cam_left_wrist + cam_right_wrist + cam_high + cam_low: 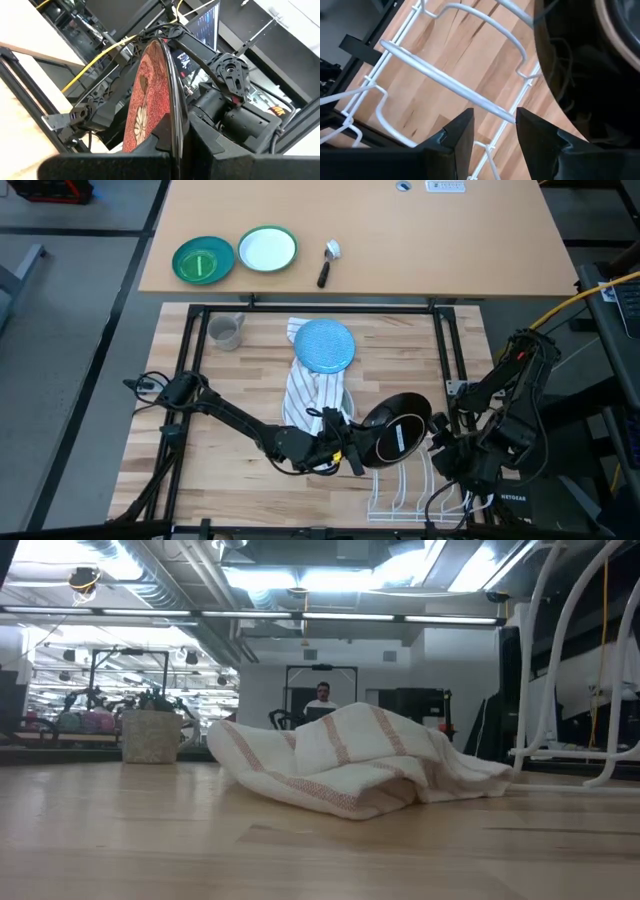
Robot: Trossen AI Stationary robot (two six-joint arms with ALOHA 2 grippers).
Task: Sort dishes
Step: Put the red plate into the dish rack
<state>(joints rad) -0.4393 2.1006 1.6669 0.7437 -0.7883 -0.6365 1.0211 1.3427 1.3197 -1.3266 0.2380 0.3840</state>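
Note:
My left gripper (345, 452) is shut on the dark red plate (395, 430), over the table, a little right of its middle. Its glossy black underside faces up in the high view. The left wrist view shows its red face with flower marks (145, 95). My right gripper (494, 130) is open and empty, just right of the plate (580, 65) and over the white wire rack (445, 75). The light blue plate (325, 345) lies on the far end of a striped towel (310, 395). No plain white plates show. My left gripper pinches the dark red plate's rim (175, 127) between its two fingers (202, 142), one on the red face and one on the black underside. The fingers come from the table's left. The plate stands tilted on edge above the rack's far end.
The white wire rack (410, 490) stands at the near right. A small grey mug (227, 332) sits at the far left. On the far table are a green plate (203, 260), a green-rimmed white plate (267, 250) and a small utensil (328, 262). A person (322, 700) shows beyond the towel (350, 765).

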